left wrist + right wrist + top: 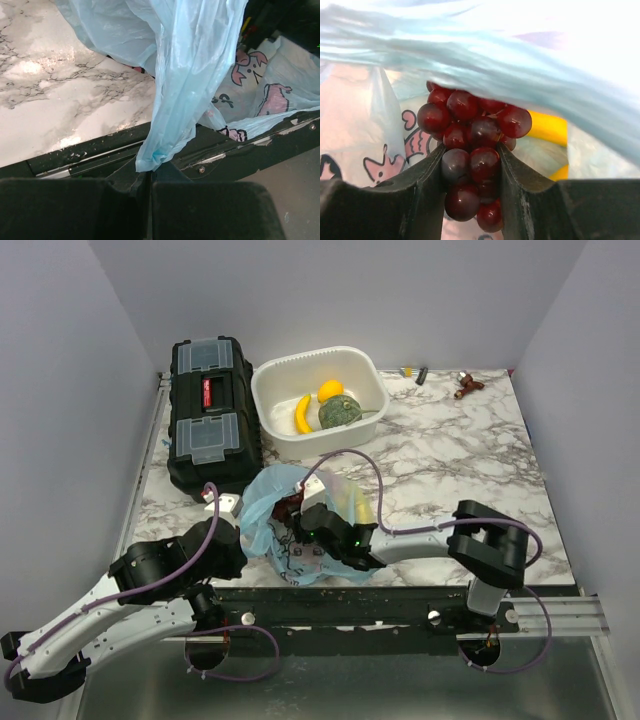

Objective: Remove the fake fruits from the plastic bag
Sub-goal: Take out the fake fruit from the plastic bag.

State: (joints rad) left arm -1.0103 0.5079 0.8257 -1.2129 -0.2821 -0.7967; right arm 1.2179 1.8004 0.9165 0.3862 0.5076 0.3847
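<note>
Right claw is gripping the grapes inside the bag at lower centre, left claw pinching its edge; banana and melon are sitting in the tub, another yellow fruit waiting bagged.

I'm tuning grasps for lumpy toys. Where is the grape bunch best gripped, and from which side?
Grip the grape bunch across its narrow end, coming in through the open mouth of the plastic bag, as the right gripper does. The bunch widens beyond the pinch, so it probably won't slip out.
</note>
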